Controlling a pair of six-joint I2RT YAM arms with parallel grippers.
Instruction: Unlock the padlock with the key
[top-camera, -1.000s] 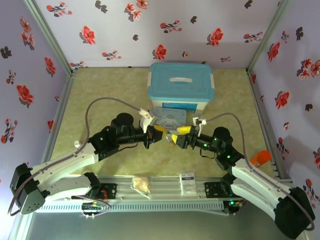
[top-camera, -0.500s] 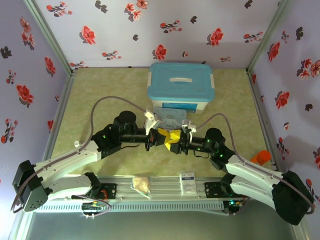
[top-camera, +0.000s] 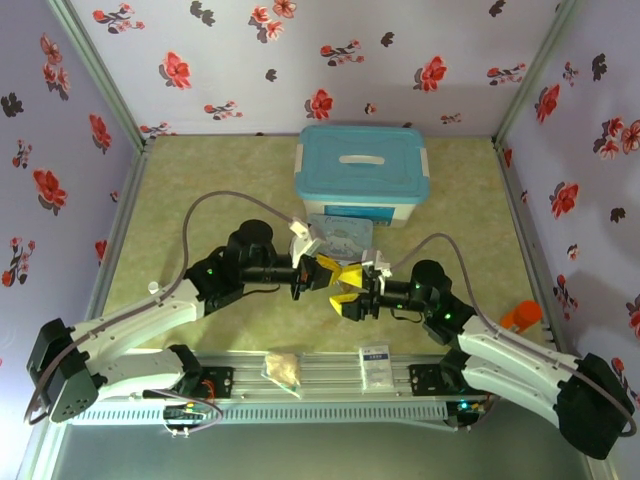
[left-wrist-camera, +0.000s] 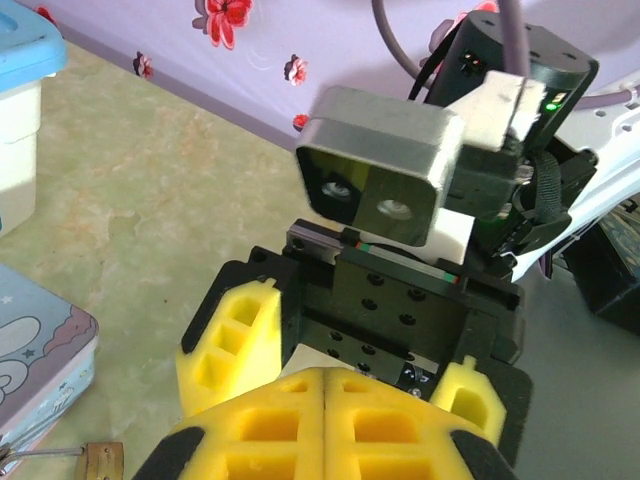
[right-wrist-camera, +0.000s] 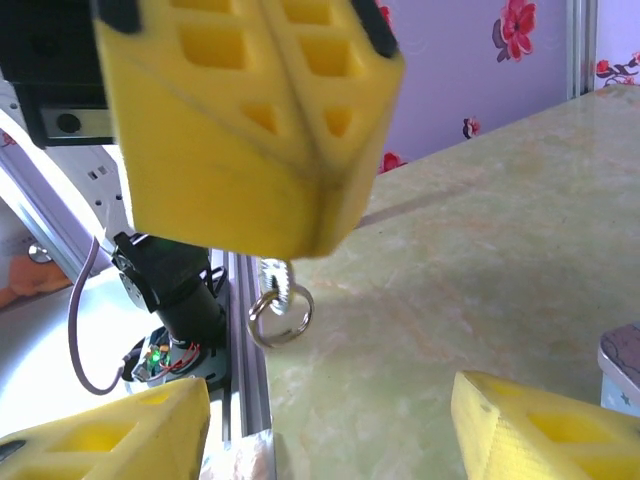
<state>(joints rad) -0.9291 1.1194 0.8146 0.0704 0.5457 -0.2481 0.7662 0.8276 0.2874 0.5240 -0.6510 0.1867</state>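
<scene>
Green tabletop (top-camera: 200, 180) with padlock (left-wrist-camera: 103, 462), left fingers (left-wrist-camera: 270, 430) pinching key (right-wrist-camera: 277, 280), right fingers (right-wrist-camera: 120, 430) apart

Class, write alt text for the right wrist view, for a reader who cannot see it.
The left gripper, its yellow fingers shut, pinches the key, whose ring dangles below. The right gripper stands open, a finger in each bottom corner, above the green table.
</scene>
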